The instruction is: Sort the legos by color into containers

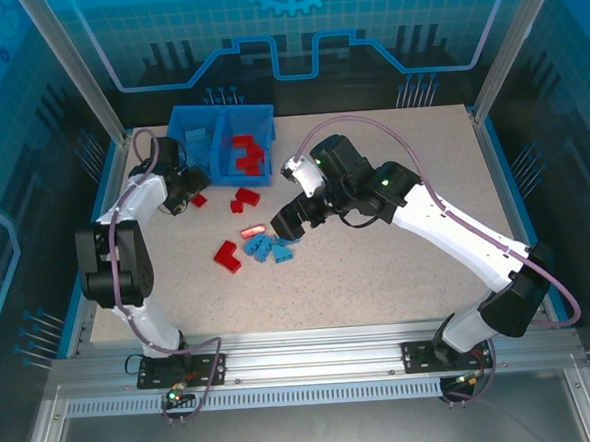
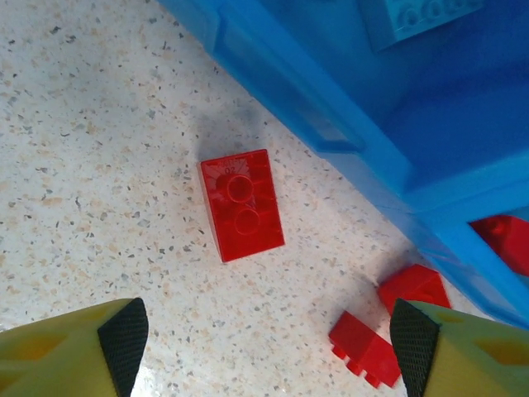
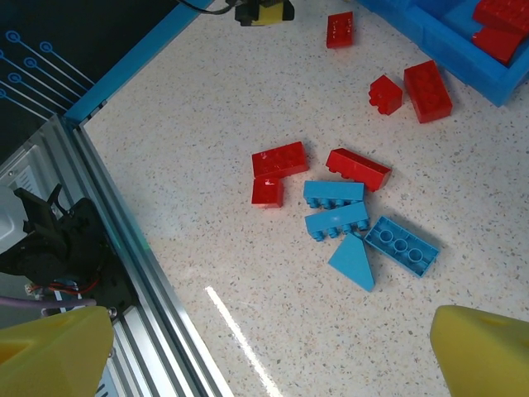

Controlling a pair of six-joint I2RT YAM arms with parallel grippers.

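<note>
A red lego (image 2: 241, 205) lies on the table (image 2: 83, 165) just ahead of the wide, empty left pincer (image 2: 266, 351); the right pincer (image 3: 269, 351) gapes even wider.

The left arm (image 1: 127, 256) and right arm (image 1: 456, 226) are wearing white shells over black joints, each carrying a looping mauve cable (image 1: 359, 119). Yellow fingers (image 2: 50, 351) are bearing black ribbed pads (image 2: 124, 337).

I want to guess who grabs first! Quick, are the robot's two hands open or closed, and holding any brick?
Left gripper: open, holding nothing.
Right gripper: open, holding nothing.
</note>
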